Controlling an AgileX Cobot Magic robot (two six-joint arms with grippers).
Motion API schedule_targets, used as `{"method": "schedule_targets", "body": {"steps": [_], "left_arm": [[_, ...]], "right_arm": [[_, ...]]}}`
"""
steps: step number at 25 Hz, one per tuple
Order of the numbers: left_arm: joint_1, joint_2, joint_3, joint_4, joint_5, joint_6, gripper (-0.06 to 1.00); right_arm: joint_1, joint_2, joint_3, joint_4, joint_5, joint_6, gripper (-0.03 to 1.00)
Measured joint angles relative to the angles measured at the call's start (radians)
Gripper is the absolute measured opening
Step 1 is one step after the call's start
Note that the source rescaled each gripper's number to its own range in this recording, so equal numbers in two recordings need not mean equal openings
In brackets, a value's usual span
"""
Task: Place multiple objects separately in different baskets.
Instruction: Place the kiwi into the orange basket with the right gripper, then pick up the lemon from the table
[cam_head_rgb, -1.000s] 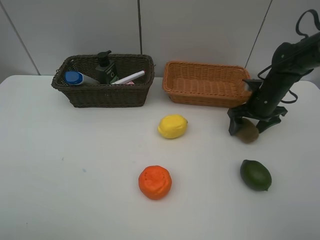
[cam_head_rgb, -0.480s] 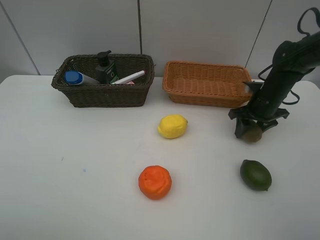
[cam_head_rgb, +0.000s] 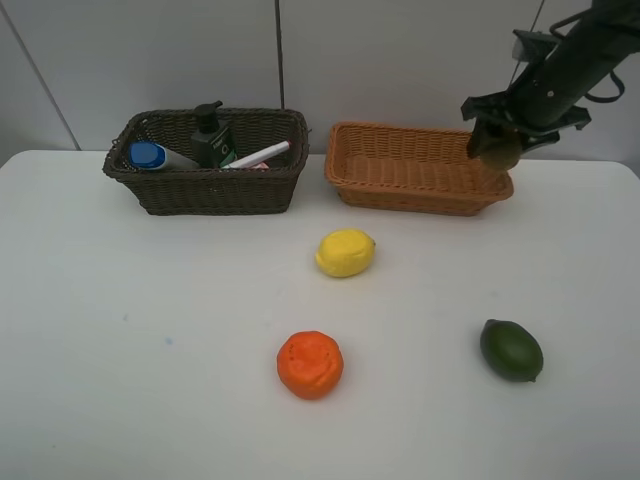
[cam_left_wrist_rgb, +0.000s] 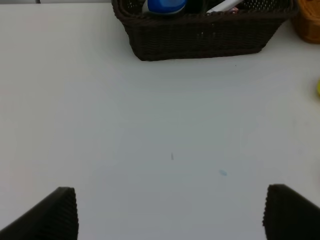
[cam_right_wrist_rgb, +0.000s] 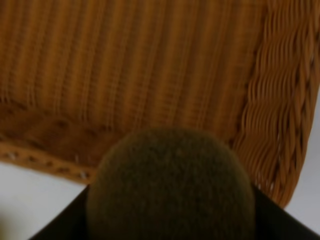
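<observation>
Clamped on the brown kiwi (cam_head_rgb: 497, 153), the right gripper (cam_head_rgb: 497, 146) is now carrying it up from the table (cam_head_rgb: 150, 350) over the orange-tan basket (cam_head_rgb: 400, 192), ready for release.

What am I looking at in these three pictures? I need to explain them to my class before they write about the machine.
This is a robot with two arms, each ending in a hand. One picture comes from a camera mounted high, looking down on a white table. The other two come from a camera on each wrist. On the table lie a lemon, an orange and a lime. At the back stand a dark basket, holding bottles and a marker, and an orange-tan basket. The right hand is shut on a brown kiwi, in the air by that basket's right end. The left hand is open, holding nothing.
</observation>
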Motion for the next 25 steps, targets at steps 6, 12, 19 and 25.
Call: {"method": "schedule_targets", "body": {"steps": [6,12,19,25], "left_arm": [[0.0,0.0,0.0,0.0,0.0,0.0,0.97],[0.0,0.0,0.0,0.0,0.0,0.0,0.97],[0.0,0.0,0.0,0.0,0.0,0.0,0.97],[0.0,0.0,0.0,0.0,0.0,0.0,0.97]], "right_arm": [[0.0,0.191,-0.226,-0.001,-0.014,0.001,0.07],[0.0,0.287,-0.324,-0.016,-0.025,0.003,0.82],[0.0,0.276,-0.332,-0.011,0.077,0.011,0.98],[0.0,0.184,-0.333,0.025,0.31,0.057,0.99]]}}
